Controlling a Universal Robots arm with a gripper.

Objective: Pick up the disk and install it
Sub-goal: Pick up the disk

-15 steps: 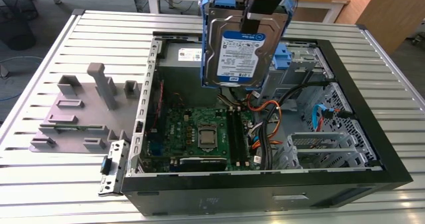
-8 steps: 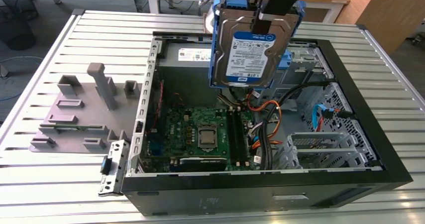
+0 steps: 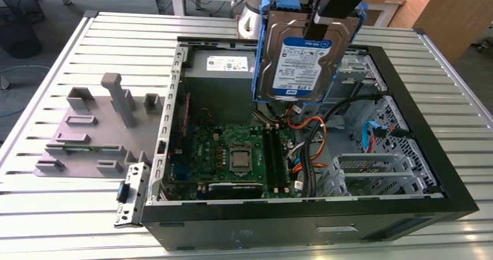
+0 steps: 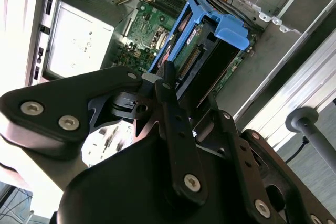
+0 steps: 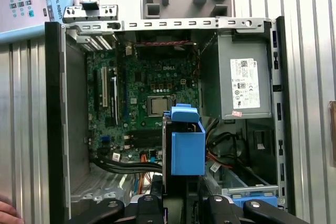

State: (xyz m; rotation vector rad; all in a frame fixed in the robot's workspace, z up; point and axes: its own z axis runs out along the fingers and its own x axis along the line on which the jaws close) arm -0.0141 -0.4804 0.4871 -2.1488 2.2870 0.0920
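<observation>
My black pincer (image 3: 329,24) is clamped on the flat silver-metal disk (image 3: 303,63) with a blue-and-white label and blue plastic side rails. It hangs in the exterior view's upper middle, above the open black computer case (image 3: 269,231) and green motherboard (image 3: 216,150).

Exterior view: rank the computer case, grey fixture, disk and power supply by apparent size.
1. computer case
2. grey fixture, slightly ahead of
3. disk, which hangs nearer the camera, so that order is unsure
4. power supply, partly hidden behind the disk
</observation>
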